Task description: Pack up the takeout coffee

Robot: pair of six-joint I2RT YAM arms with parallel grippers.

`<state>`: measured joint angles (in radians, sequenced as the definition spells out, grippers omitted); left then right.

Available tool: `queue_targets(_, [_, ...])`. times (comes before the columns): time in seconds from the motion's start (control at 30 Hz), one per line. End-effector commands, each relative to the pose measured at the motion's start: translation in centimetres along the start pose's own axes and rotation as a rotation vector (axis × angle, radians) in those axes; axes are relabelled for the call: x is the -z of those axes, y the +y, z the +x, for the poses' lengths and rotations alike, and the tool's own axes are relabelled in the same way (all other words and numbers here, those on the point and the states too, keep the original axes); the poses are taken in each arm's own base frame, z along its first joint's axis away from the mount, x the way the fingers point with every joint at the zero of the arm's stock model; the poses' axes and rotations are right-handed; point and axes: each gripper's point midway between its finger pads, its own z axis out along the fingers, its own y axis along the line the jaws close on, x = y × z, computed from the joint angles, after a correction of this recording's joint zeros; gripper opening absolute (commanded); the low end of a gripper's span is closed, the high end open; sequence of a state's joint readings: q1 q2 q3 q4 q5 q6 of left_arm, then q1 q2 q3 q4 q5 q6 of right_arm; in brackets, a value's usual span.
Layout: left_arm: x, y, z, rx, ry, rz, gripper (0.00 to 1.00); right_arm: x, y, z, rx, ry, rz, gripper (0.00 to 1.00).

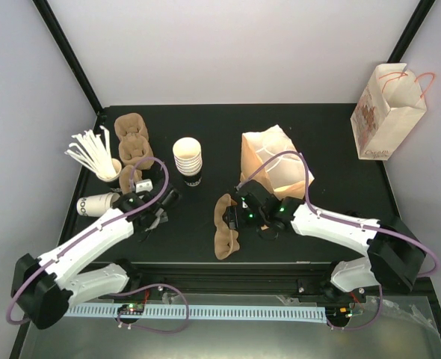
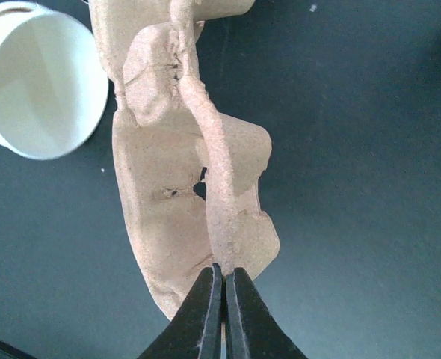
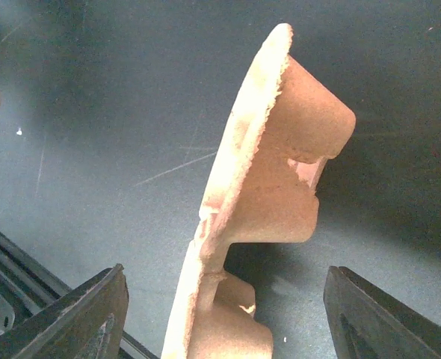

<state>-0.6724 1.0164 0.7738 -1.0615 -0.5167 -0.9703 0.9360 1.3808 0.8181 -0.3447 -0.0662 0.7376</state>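
A stack of white paper takeout coffee cups (image 1: 188,155) with a dark band at its base stands mid-table. Another white cup (image 1: 97,203) lies on its side at the left, and a cup's open mouth (image 2: 37,78) shows in the left wrist view. My left gripper (image 2: 224,278) is shut on the thin rim of a brown pulp carrier (image 2: 168,202). My right gripper (image 3: 232,321) is open. Its fingers (image 3: 93,314) stand well apart on either side of a second carrier (image 3: 280,164), which stands on edge and touches neither.
More pulp carriers (image 1: 133,140) are piled at the back left, beside a cup of white stirrers (image 1: 93,153). A tan paper bag (image 1: 274,161) stands behind the right gripper. A printed bag (image 1: 389,112) stands at the far right. The on-edge carrier (image 1: 224,226) is near the table's front.
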Motion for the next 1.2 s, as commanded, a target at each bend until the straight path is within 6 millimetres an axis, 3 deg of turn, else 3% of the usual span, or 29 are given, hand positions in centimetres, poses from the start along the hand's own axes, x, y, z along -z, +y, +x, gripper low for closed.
queue_targets(0.0, [-1.3,-0.6,-3.1,-0.010,-0.060,-0.041,0.03,0.6,0.4,0.3,0.030,0.007,-0.034,0.75])
queue_targets(0.2, [-3.3,-1.4,-2.3,-0.050,0.017,-0.056,0.05,0.3,0.6,0.7,0.058,0.046,-0.037,0.78])
queue_targets(0.33, [-3.4,-2.3,-1.8,-0.062,0.054,-0.003,0.18,-0.2,0.5,1.2,0.064,0.071,-0.034,0.79])
queue_targets(0.43, [-2.7,-2.6,-1.7,-0.062,0.069,0.040,0.44,-0.6,0.3,1.6,0.068,0.091,-0.026,0.81])
queue_targets(0.57, [-0.9,-3.0,-1.9,-0.056,0.066,0.128,0.69,-1.0,0.1,2.2,0.077,0.121,-0.016,0.83])
queue_targets(0.73, [2.7,-4.1,-2.2,-0.057,0.037,0.324,0.86,-1.5,0.1,2.9,0.095,0.151,0.004,0.83])
queue_targets(0.9, [6.2,-4.3,-2.3,-0.075,-0.022,0.504,0.94,-2.1,0.5,3.5,0.116,0.173,0.010,0.80])
queue_targets(1.17, [10.6,-4.8,-2.0,-0.113,-0.141,0.759,0.99,-2.8,1.8,3.9,0.143,0.193,-0.022,0.61])
